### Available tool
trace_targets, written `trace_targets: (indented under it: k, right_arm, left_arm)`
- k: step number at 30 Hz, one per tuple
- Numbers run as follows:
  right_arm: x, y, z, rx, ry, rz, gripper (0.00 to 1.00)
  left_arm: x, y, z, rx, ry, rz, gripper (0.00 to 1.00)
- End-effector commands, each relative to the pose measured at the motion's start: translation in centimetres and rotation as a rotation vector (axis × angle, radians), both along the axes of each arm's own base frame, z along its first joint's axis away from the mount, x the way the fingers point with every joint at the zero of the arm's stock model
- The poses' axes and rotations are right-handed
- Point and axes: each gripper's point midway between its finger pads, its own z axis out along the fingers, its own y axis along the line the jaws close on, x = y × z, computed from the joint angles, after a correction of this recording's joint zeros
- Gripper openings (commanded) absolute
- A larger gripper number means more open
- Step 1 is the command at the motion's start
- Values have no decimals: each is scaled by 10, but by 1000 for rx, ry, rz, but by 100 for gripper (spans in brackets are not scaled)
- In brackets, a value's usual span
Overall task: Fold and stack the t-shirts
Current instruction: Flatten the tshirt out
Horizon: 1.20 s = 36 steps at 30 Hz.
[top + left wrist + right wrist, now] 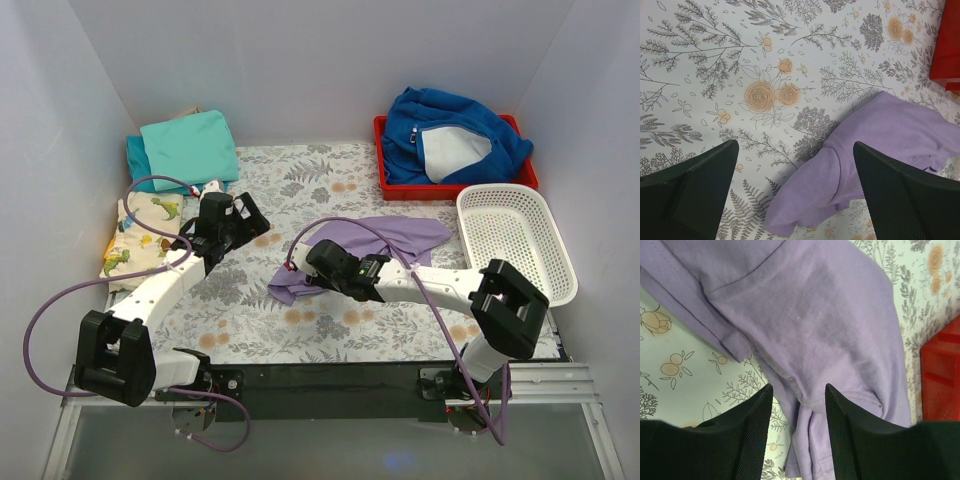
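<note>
The lavender t-shirt (400, 238) lies crumpled and unfolded in the middle of the table. My right gripper (310, 270) is over its near-left end. In the right wrist view its fingers stand partly apart (796, 390), straddling a bunched hem of the lavender cloth (815, 315) without pinching it. My left gripper (250, 215) hovers left of the shirt, wide open and empty (795, 150), with a lavender sleeve (820, 190) on the table below the gap. A folded turquoise t-shirt (190, 148) lies on a darker teal one (134, 155) at the back left.
A red tray (385, 185) at the back right holds a royal-blue fleece jacket (450, 125). A white plastic basket (515, 240) stands at the right. A dinosaur-print cloth (140, 235) lies at the left edge. The red tray's edge shows in both wrist views (947, 50) (940, 375).
</note>
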Motion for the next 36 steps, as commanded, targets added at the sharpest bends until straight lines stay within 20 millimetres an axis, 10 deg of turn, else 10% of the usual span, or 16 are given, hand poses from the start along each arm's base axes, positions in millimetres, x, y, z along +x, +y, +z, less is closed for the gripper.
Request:
trace_targets:
  k: [1,21,30,36]
  right_arm:
    - [-4,2,-10,0,36,-1,52]
    - [19,-16,-55,-107,6,-79,50]
    - [42,-12,-29,-55,-59,-133,11]
    - [38,-9,-16,-14,-46,-121,16]
  left_arm:
    - [-1,2,9,-3,-33,-6,98]
    - [0,4,10,1,-37,-2,98]
    - [1,3,9,-2,-35,-4,98]
    - [0,2,7,-4,-30,-9,98]
